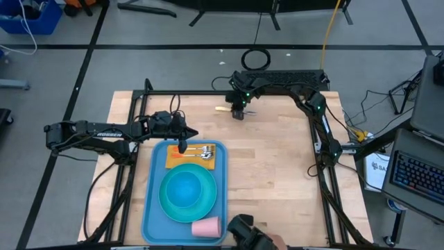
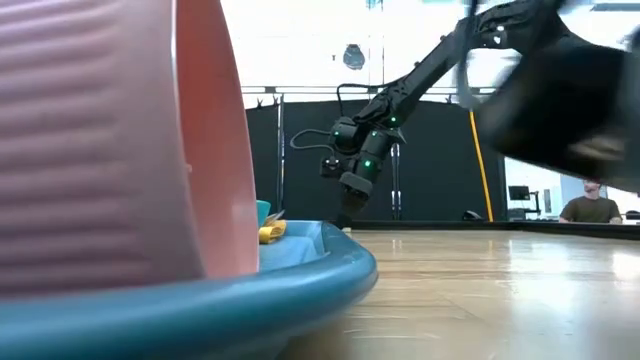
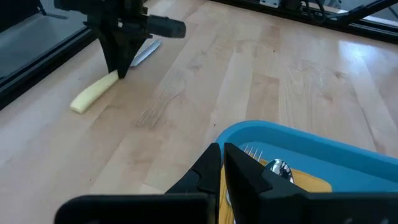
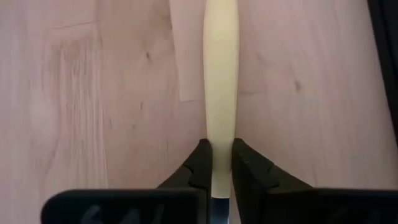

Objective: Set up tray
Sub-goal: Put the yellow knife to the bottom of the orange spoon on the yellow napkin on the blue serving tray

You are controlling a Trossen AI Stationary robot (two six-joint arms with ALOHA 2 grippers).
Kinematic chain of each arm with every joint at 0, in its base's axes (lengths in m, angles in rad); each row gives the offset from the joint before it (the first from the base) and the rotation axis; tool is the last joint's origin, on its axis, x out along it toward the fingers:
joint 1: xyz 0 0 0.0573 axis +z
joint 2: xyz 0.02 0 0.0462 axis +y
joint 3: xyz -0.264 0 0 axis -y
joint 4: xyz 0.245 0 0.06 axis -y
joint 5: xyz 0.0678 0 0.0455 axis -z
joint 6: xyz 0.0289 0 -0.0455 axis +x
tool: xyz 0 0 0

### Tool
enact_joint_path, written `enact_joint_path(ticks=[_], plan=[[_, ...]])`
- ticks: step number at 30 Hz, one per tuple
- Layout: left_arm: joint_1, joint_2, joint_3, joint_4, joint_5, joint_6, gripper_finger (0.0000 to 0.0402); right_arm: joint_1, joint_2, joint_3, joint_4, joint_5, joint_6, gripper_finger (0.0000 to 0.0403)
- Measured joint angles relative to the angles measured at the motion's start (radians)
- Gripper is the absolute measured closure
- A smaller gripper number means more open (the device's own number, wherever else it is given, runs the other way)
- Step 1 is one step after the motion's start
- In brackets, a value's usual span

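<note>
The right gripper [image 4: 216, 165] has its fingers clamped on the cream handle of one knife [image 1: 223, 107] lying at the table's far side. The left gripper [image 3: 222, 163], fingers together, hovers over the far end of one tray [image 1: 150, 215], near the table's front edge. It carries one plate [image 1: 187, 193], one pink cup [image 1: 206, 226]

Two matte-black, six-joint arms carry looped black cables; white lettering marks the left arm [image 1: 104, 134], and small green lights glow on the joints of the right arm [image 1: 291, 82]. Each ends in a gripper with two dark, angular fingers [image 4: 200, 163].
</note>
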Motion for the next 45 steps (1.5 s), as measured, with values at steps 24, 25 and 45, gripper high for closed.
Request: enact_joint_path(ticks=[24,25,45], plan=[[-0.019,0.0,0.0,-0.001,0.0,0.001,0.0376,0.104,-0.157,-0.064,-0.047,0.125,0.137,0.0376],[-0.019,0.0,0.0,0.0,0.0,0.001,0.0376,0.114,-0.167,-0.062,-0.042,0.126,0.137,0.0376],[-0.018,0.0,0.0,0.021,-0.045,-0.191,0.0376,0.4,-0.187,-0.063,0.019,0.65,0.005,0.0376]])
